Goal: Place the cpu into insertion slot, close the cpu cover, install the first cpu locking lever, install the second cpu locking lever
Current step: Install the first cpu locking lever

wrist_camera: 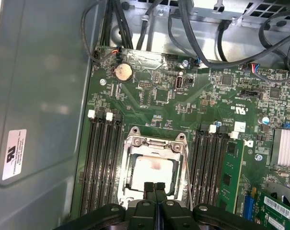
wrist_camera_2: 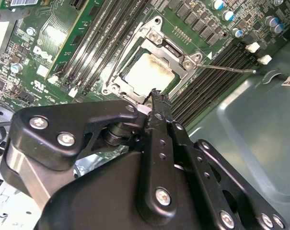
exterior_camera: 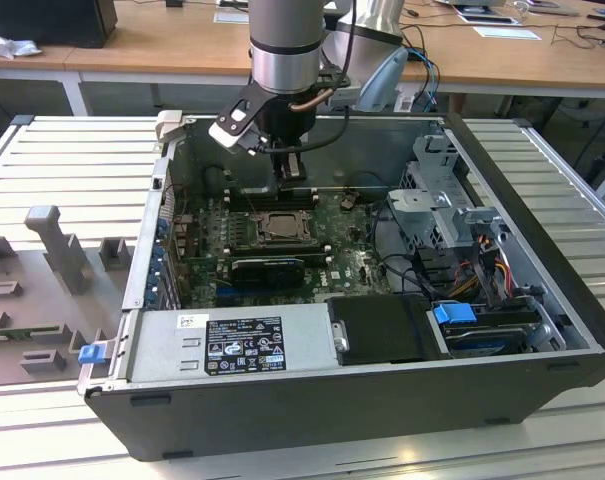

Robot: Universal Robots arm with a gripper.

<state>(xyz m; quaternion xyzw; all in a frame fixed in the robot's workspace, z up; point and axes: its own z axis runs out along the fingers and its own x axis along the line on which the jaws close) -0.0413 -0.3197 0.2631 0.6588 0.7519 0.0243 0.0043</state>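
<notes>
We find the cpu [wrist_camera: 152, 170] in the insertion slot [wrist_camera: 127, 175] under the cpu cover [wrist_camera: 156, 143]; the gripper [wrist_camera: 155, 186], jaws closed empty, likely serves as a pushing tip.

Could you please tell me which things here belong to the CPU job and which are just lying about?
Job in hand: chip, metal cover, locking lever, gripper.
Lying about: coin battery, memory slots, heat sink, power supply.

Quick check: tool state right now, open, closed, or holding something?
Tool: closed, nothing held, by the edge of the cpu cover.
</notes>
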